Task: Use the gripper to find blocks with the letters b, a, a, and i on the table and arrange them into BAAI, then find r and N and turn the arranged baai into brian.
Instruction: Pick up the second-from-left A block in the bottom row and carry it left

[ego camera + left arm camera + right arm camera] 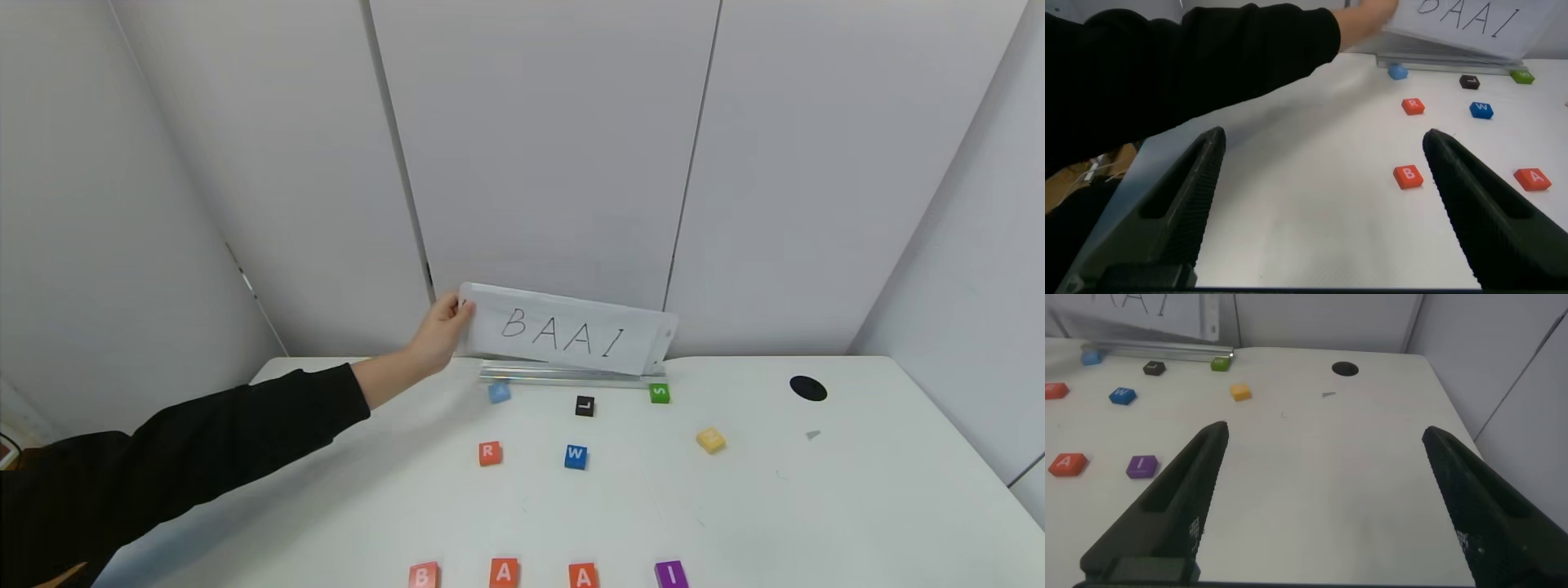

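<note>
Four blocks [545, 574] spell BAAI: three orange-red, one purple.

Sign [567, 331]: white card with BAAI handwritten in black, tilted, above the metal rail at the far edge, against the grey wall panels.
Person's hand [442, 328]: grips the card's left end; black sleeve [204, 445] stretches in from the left.
Metal rail [571, 373]: silvery strip lying flat under the card.
Light blue tile [499, 393]: just before the rail's left end; letter unreadable.
Black tile [584, 406]: marked L, near the rail's middle.
Green tile [660, 393]: marked S, at the rail's right end.
Blue tile [575, 456]: marked W, nearer than the black one.
Grey scrap [812, 434]: small fleck near a dark round hole.
</note>
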You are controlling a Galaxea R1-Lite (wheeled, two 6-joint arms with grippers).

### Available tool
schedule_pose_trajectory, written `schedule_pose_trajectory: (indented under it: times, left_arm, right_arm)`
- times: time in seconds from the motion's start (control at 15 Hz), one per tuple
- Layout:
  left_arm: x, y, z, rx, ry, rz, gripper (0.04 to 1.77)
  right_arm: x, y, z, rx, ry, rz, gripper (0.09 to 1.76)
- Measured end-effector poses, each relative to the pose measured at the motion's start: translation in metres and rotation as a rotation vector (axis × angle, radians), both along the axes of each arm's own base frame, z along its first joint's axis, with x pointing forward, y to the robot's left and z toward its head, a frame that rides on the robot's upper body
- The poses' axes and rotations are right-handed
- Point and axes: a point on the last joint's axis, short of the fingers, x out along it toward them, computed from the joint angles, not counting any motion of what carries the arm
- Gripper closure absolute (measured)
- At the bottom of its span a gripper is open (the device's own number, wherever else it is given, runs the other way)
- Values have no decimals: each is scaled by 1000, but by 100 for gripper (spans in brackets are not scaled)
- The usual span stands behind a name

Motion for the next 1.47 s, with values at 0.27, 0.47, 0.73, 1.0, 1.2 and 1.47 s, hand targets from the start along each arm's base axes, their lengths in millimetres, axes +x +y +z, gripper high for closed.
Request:
schedule_pose_trajectory:
  times: [0.27,0.47,0.73,1.0,1.2,1.47]
  left_arm:
    - [0,0,0,0,0,0,9]
    - [0,0,0,0,0,0,9]
    - [0,0,0,-1,0,0,9]
    - [0,0,0,-1,0,0,9]
    - [0,0,0,-1,0,0,9]
    - [0,0,0,-1,0,0,9]
  right_arm:
    - [0,0,0,0,1,0,14]
    - [0,0,0,0,1,0,14]
    - [0,0,0,0,1,0,14]
    - [0,0,0,0,0,0,14]
    - [0,0,0,0,0,0,14]
    - [0,0,0,0,0,0,14]
